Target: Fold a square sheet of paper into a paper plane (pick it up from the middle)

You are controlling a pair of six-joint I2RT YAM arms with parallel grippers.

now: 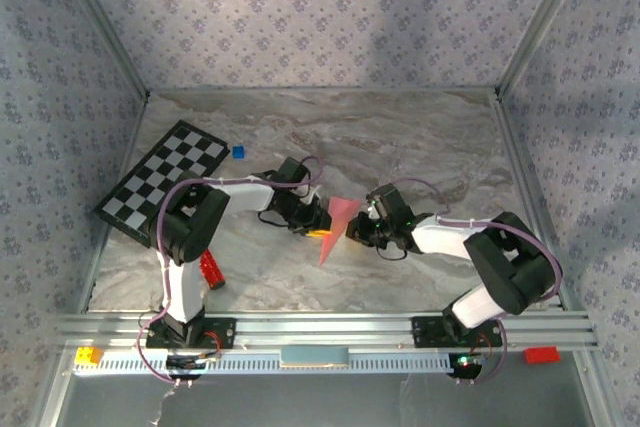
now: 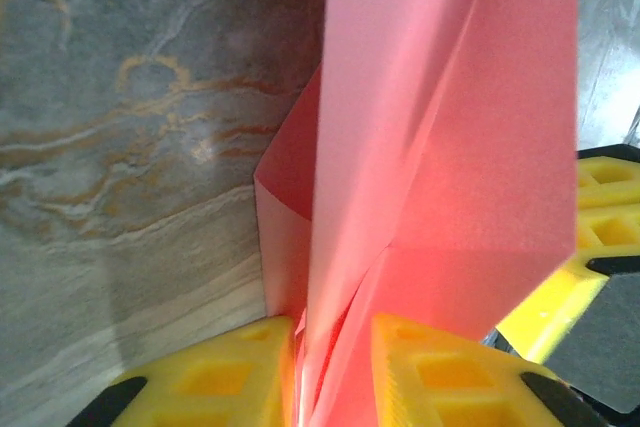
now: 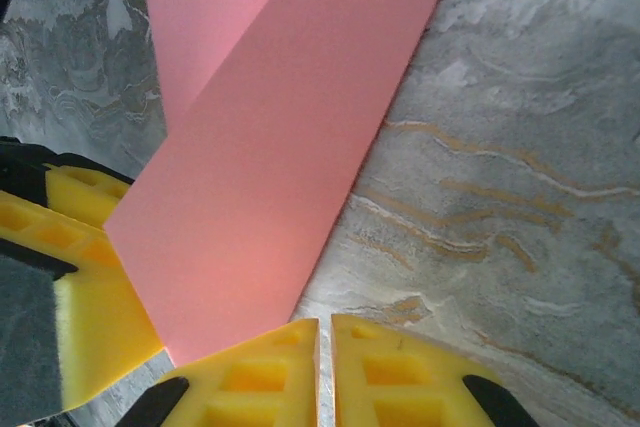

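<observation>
Closing on part-folded pink paper sheet (image 1: 338,219) w/ L gripper (image 2: 335,332), mid surface (image 1: 420,147), long axis far-to-near, tip toward near edge. Flanking its right side w/ R gripper (image 1: 356,230), jaws closed, grip unclear.

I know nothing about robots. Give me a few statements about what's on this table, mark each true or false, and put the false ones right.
1. The yellow fingers of the left hand are closing on the pink paper. True.
2. The paper lies flat and unfolded. False: it is creased, and from above it tapers to a point.
3. The blue cube sits on the checkerboard. False: it rests on the table just off the board's corner.
4. The right hand has its fingers spread wide. False: they stand almost together.
5. A red bar lies on the table close to the left arm. True.
</observation>
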